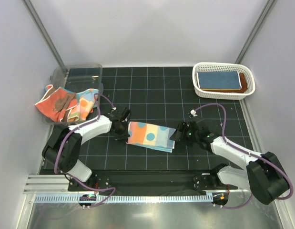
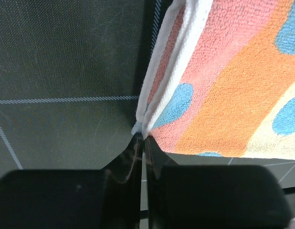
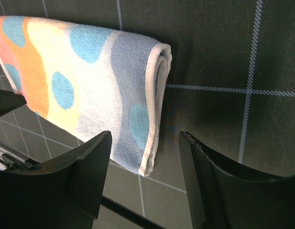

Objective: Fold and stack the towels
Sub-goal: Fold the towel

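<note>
Top external view: loose towels (image 1: 61,105) fill a clear bin (image 1: 80,71) at left. At mid-desk (image 1: 152,90), the left gripper (image 1: 124,132) has its jaws pinching a corner of the polka-dot towel (image 1: 149,136). The right gripper (image 1: 174,136), jaws spread, straddles the opposite folded end. A basket (image 1: 218,94) holds folded towels (image 1: 218,80).

No readable text, labels or brand marks in any view. No numbers or signs legible either.
</note>
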{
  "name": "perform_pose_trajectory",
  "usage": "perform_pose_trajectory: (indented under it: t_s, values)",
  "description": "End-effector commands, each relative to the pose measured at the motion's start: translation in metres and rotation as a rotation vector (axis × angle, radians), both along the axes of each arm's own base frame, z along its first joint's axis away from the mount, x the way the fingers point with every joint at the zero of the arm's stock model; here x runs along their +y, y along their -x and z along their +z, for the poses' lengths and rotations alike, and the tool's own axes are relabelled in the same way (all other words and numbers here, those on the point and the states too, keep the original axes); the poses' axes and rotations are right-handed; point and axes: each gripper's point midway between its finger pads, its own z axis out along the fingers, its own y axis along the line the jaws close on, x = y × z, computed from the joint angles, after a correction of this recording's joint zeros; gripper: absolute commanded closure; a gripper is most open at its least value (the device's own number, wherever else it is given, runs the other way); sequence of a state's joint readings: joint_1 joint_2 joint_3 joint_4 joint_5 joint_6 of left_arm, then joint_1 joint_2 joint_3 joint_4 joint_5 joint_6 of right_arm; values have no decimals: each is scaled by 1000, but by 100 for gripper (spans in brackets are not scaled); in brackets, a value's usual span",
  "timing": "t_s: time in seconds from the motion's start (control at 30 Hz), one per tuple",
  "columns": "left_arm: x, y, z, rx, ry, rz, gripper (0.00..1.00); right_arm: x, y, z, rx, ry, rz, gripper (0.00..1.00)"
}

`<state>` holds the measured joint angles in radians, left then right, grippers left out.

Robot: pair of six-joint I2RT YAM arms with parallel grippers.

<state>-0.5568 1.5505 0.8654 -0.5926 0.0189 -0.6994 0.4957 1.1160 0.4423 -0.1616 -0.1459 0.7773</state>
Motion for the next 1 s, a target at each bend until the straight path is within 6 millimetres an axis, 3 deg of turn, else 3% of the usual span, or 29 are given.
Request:
perform_pose_trajectory:
  t_s: [0.0, 0.03, 0.13, 0.33, 0.57, 0.8, 0.93, 0.97]
  values:
    - [6, 7, -15, 52, -14, 8, 91, 11, -11, 4, -34, -59, -13, 35]
    - [5, 8, -15, 55, -7, 6, 90, 12, -11, 4, -36, -69, -12, 41]
    - [4, 8, -15, 58, -4, 5, 91, 14, -4, 4, -22, -96, -9, 47]
    - [4, 14, -25, 96, -2, 0, 93, 12, 8, 13, 3, -126, -26, 44]
    - [4, 15, -29, 108, 7, 5, 92, 9, 20, -2, 57, -159, -75, 48]
    - [-4, 15, -26, 113, 50, 3, 92, 15, 21, -2, 66, -203, -123, 48]
    - [-5, 14, -25, 109, 58, 2, 92, 12, 22, -6, 65, -212, -151, 57]
    - [-5, 13, -24, 106, 60, 4, 92, 11, 21, -7, 61, -208, -159, 65]
